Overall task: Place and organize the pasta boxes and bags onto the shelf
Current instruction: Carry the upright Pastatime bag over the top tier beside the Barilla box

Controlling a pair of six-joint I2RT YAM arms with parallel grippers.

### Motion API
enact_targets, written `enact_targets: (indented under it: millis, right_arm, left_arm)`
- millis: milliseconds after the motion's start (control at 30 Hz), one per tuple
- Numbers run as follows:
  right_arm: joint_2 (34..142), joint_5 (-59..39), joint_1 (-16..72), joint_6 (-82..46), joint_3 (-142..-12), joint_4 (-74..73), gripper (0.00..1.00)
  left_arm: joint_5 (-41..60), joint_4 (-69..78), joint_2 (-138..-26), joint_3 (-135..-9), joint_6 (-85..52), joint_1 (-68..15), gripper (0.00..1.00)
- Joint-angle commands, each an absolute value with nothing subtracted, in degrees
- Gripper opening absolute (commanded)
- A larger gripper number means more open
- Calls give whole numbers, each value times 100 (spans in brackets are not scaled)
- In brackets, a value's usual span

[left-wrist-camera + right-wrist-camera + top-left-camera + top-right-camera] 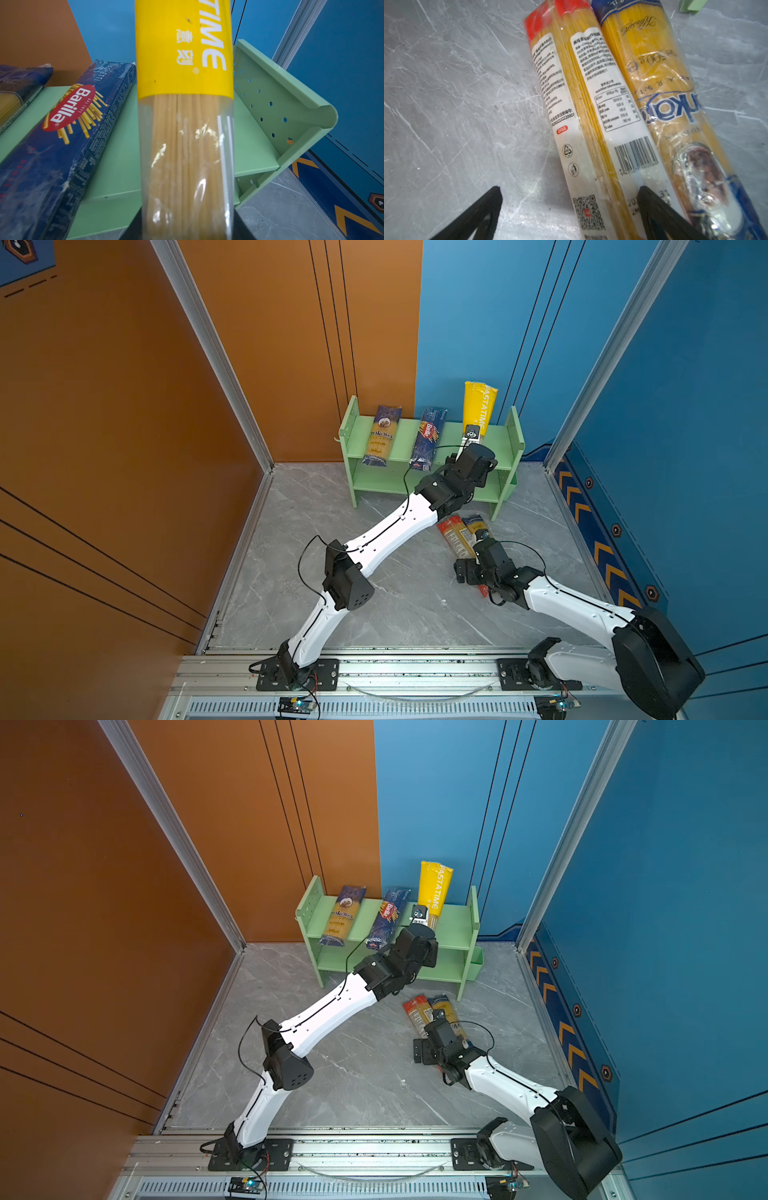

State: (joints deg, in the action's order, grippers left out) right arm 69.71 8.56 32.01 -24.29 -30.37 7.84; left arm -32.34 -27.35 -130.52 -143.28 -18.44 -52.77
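Observation:
The green shelf (515, 435) (472, 909) (280, 99) stands against the back wall. On its top tier a dark-blue-and-yellow pack (380, 435) (343, 915) and a dark blue Barilla pack (428, 437) (62, 135) lean backward. My left gripper (471, 443) (187, 228) is shut on the clear lower end of the yellow Pastatime pack (478, 406) (182, 52), held upright over the tier's right part. On the floor lie a red-ended clear pack (451, 533) (571, 104) and another blue-and-yellow pack (476, 526) (664, 83). My right gripper (478, 547) (571, 199) is open and straddles the red-ended pack.
The shelf's lower tier (382, 481) shows nothing on it. Grey marble floor (332, 593) spreads in front, between orange and blue walls. A rail (415, 672) with both arm bases runs along the front edge. My left arm stretches diagonally across the floor to the shelf.

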Motion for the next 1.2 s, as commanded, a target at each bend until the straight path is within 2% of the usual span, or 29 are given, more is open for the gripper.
enact_targets:
  millis: [0,1167]
  right_arm:
    - [6846,795,3276,-2584,-2890,708,100]
    - [7316,725,3471,-2690,-2953,422,100]
  left_arm:
    - [-3496,-1560,-12949,-14665,-1896,-5273,0]
    - [-3273,-923,-13330,-14657,-1639,-5187,0]
